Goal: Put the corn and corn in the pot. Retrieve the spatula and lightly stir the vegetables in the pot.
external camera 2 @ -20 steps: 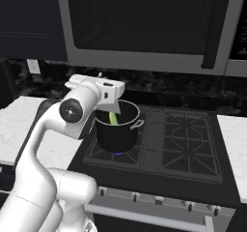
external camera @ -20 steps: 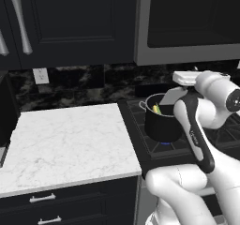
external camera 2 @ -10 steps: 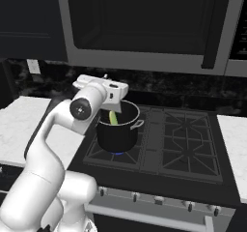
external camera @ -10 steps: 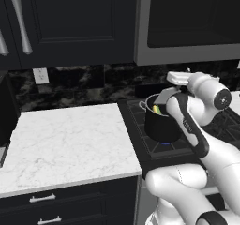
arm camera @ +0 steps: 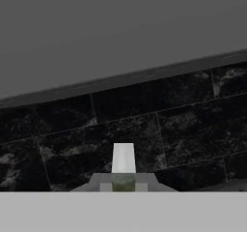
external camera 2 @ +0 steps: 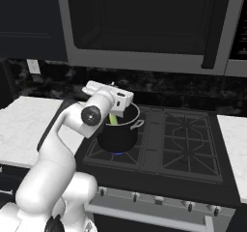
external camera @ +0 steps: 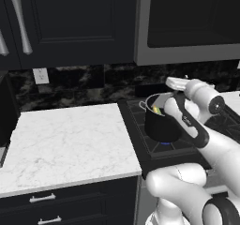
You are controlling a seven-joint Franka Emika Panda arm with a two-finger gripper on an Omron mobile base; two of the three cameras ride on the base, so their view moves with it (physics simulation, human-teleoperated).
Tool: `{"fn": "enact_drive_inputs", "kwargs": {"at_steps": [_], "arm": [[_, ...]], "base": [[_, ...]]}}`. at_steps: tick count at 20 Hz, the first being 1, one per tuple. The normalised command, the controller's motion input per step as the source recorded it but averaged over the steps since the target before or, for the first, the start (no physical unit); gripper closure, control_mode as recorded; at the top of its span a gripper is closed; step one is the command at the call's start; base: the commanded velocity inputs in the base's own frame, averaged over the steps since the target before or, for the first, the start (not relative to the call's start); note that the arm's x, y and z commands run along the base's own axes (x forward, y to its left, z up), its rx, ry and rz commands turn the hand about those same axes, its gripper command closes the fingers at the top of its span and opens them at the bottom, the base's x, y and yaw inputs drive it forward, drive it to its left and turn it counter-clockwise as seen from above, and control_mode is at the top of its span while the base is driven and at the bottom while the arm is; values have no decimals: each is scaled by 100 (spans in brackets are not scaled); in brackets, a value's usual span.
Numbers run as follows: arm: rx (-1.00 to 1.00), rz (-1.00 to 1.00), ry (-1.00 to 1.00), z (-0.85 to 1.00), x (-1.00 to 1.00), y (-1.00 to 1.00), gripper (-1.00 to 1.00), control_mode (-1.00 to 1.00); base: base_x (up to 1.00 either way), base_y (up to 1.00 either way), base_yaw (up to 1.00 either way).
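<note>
My gripper (arm camera: pixel 123 181) is clenched. In the hand view a pale piece stands up from between its tips, and I take that to be the end of the spatula's handle, with its blade hanging below, hidden from me. The hand lies roughly level and looks at the dark tiled backsplash (arm camera: pixel 169 124), with the grey underside of the microwave (external camera 2: pixel 144 23) above it. From the base views the hand hangs just over the pot (external camera 2: pixel 116 137), at or slightly above rim height and on its rear side; I cannot tell whether it touches the rim. The pot stands upright on the left part of the stove (external camera 2: pixel 188 149), with a small blue flame (external camera 2: pixel 116 152) showing under its base. Inside it I can make out corn (external camera 2: pixel 114 120), a yellow and light green shape leaning against the inner wall. The arm covers much of the opening, so I cannot tell whether both cobs are in there. To the left of the stove lies the white marble counter (external camera: pixel 65 139), with dark cabinets (external camera: pixel 70 22) above it.
</note>
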Motion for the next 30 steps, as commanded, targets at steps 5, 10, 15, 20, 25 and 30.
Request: {"fn": "enact_drive_inputs", "kwargs": {"at_steps": [5, 10, 15, 20, 25, 30], "arm": [[3, 0, 2, -32, 12, -31, 100, -100], [0, 0, 7, -31, 23, -3, 100, -100], [-1, 0, 4, -10, 31, 0, 100, -100], [-9, -1, 1, 0, 18, 0, 100, -100], [-27, -4, -4, 0, 0, 0, 100, -100], [-33, -4, -8, 7, 0, 1, 100, -100]], "base": [[0, 0, 0], [0, 0, 0], [0, 0, 0], [0, 0, 0], [0, 0, 0], [0, 0, 0]]}}
